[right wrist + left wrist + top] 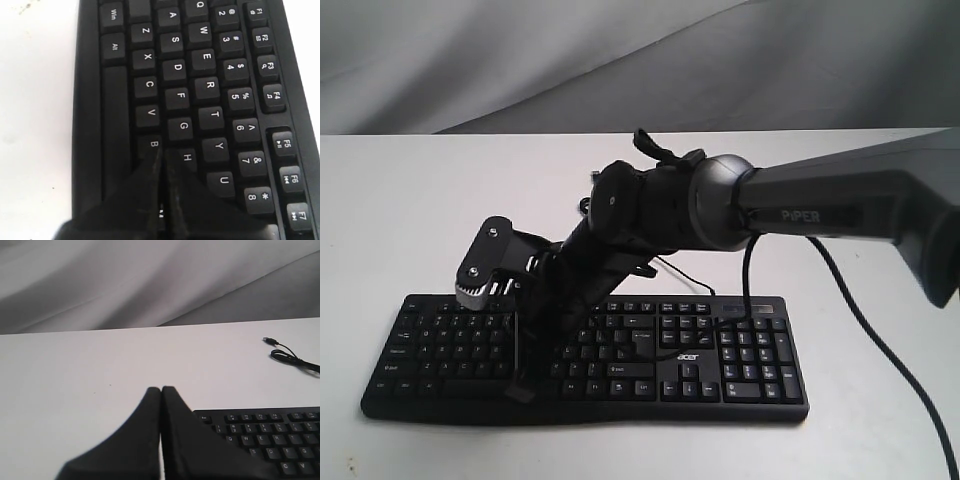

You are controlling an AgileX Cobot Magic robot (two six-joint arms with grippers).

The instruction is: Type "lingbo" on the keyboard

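roughly where things stand: the keyboard [740,350] lies flat on the white bench [400,200], near the front edge in the exterior view, number pad toward the right, its thin cable [290,357] trailing off behind it onto the bench. the right arm reaches in from the right and crosses over the middle of the board to its left half. the right end effector [161,152] has its fingers pressed together into one blunt point, holding nothing, and it comes down on the letter block. in the right wrist view the tip sits at the seam between the b key [153,144] and the h key [187,157], closer to b. whether a key is actually pushed down i cannot tell (the fingers hide the contact). the left end effector [161,390] is likewise pressed together and empty. it is held well above the bench, pointing nearly level, well short of the keyboard's far left corner, touching no key. progress: no screen or typed output is in view, so which letters are already in cannot be read off. judging by the tip's place alone, b looks like the letter in hand. that would put l, i, n, g behind and only o, over on the right half, left to press. that is a guess, not a sighting.
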